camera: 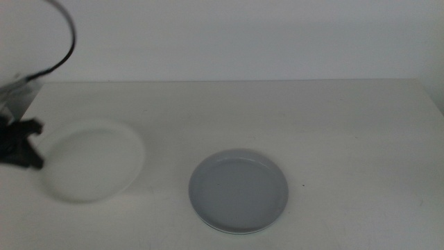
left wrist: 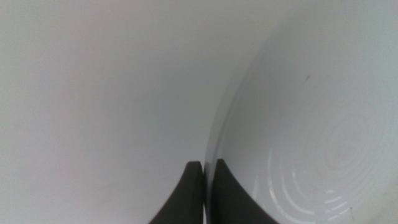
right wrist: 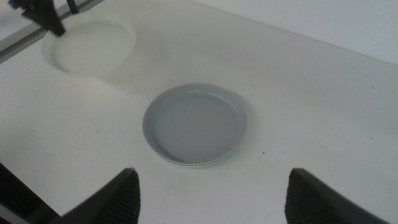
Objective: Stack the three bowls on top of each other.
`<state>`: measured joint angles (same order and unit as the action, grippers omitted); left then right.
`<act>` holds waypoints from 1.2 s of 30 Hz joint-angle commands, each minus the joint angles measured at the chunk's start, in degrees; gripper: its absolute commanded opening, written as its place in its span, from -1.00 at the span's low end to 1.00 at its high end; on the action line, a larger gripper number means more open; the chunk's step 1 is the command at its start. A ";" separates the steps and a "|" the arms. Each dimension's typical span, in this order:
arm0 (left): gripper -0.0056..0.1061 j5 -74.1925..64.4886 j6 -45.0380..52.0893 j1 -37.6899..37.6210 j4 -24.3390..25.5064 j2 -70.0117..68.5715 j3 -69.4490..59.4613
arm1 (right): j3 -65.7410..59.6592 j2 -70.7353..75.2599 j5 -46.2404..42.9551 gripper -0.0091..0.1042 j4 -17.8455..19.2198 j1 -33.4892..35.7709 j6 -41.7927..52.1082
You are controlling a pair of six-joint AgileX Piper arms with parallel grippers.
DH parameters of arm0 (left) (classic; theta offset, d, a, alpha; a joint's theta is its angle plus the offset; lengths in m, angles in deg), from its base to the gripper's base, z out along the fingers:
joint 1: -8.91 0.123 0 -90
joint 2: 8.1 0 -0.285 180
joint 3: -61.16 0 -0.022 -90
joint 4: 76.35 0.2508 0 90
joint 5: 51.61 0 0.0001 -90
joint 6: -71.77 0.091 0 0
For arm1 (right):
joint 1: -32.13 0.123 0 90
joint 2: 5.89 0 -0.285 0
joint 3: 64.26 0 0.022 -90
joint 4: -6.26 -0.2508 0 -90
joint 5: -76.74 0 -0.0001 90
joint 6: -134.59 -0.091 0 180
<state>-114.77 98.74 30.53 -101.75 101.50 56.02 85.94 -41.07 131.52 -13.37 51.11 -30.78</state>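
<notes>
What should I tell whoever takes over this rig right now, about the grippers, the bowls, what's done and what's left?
Left gripper: shut on the rim of the white bowl, at the table's left side; the shadow beneath suggests it is lifted.
Right gripper: open, waiting, looking down on the grey bowl.
The grey bowl sits mid-table with a pale mint green rim showing under it, so those two look stacked.
Left: set the white bowl on the grey one, then release.

Black left pincer [camera: 24, 146], curved black cable [camera: 66, 42]
</notes>
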 commanded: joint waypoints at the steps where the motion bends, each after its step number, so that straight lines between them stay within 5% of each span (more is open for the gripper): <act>1: -0.90 -2.53 -6.08 -5.26 -2.50 -3.13 4.79 | 1.20 -0.70 -3.41 0.20 -0.54 -0.42 0.76; 15: -0.90 0.58 -21.70 -35.52 -0.21 4.99 15.83 | 1.20 -0.70 -3.41 0.20 -0.54 -0.42 0.76; 29: -0.87 4.83 -22.48 -42.40 -0.11 9.81 15.83 | 1.20 -0.70 -3.41 0.20 -0.54 -0.42 0.76; 32: -0.70 5.10 -22.42 -42.89 0.00 10.42 15.83 | 1.20 -0.70 -3.41 0.20 -0.54 -0.42 0.76; 36: -0.15 4.66 -22.03 -42.95 -0.34 10.13 15.83 | 1.20 -0.70 -3.41 0.20 -0.54 -0.42 0.76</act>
<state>-110.04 76.83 -12.04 -100.06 115.07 70.07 85.94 -41.14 131.52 -13.26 51.11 -30.78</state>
